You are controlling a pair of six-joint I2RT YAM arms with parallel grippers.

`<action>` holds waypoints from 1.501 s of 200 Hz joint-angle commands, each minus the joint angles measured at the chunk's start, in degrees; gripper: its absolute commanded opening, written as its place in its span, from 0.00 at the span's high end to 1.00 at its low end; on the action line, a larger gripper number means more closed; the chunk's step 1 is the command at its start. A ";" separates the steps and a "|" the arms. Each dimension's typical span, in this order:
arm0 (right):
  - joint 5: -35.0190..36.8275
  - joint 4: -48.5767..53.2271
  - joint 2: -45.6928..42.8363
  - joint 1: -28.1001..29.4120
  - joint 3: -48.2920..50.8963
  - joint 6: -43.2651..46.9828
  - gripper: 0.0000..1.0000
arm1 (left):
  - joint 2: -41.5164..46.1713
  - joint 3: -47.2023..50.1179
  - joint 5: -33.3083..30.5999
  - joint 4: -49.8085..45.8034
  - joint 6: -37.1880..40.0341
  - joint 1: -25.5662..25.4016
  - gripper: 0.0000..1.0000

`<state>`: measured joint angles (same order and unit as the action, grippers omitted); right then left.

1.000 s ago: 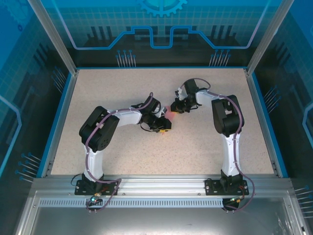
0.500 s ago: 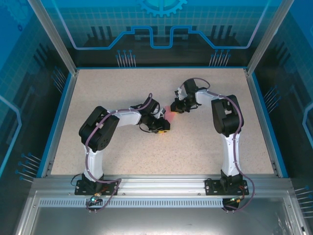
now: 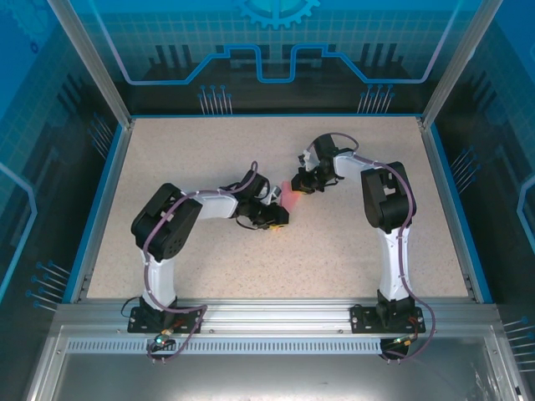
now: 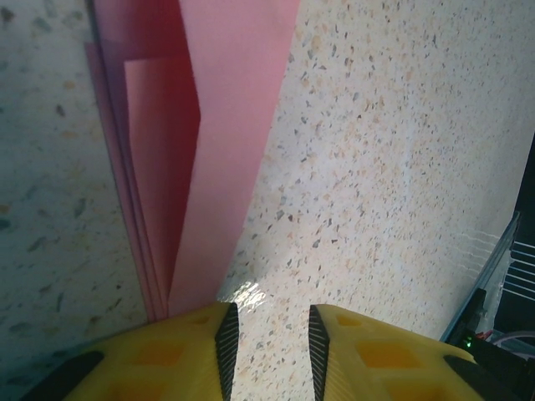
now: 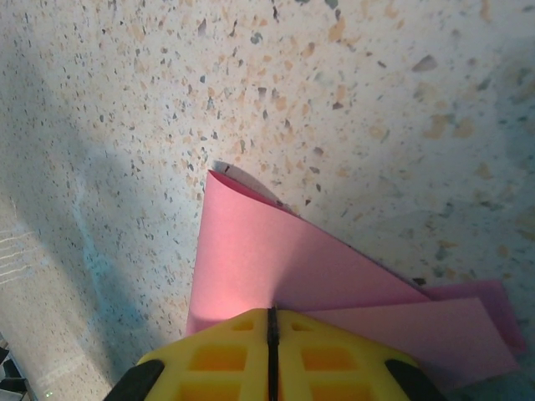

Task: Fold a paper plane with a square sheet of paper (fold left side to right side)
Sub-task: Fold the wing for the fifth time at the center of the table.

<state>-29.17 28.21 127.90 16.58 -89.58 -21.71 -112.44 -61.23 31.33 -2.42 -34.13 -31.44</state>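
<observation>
Pink paper plane (image 5: pixel 267 259) appears mid-fold: right gripper (image 5: pixel 272 322) is clamped on its flap; left gripper (image 4: pixel 272 334) is part-open and empty, just beside it. Next move likely calls for pressing the crease.

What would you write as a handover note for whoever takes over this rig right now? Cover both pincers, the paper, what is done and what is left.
Left pincer: jaws apart, nothing between them; the pink paper ends right beside it.
Right pincer: shut on a raised flap of the paper.
Paper: on the table, between the two pincers.
Done: several folds, layers stacked.
Left: apparently lay this flap over, crease it, finish the folding.
</observation>
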 commanded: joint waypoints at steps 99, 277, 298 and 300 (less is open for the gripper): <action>3.68 3.98 3.86 0.45 -1.16 1.66 0.90 | 4.87 10.58 3.44 -7.06 1.42 -0.07 0.69; 18.04 -2.39 -21.42 8.72 15.09 -12.25 0.33 | 24.62 9.19 -17.00 2.65 -2.74 5.39 0.51; 19.93 -1.94 -19.09 10.18 15.11 -14.53 0.31 | 24.88 10.39 -17.15 2.84 -3.38 5.34 0.51; 20.02 -1.93 -18.91 10.22 15.13 -14.79 0.31 | 24.85 10.55 -17.17 2.98 -3.46 5.36 0.51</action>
<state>-11.79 26.52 106.59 25.32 -75.09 -31.33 -88.01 -50.61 16.62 -0.08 -36.29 -26.28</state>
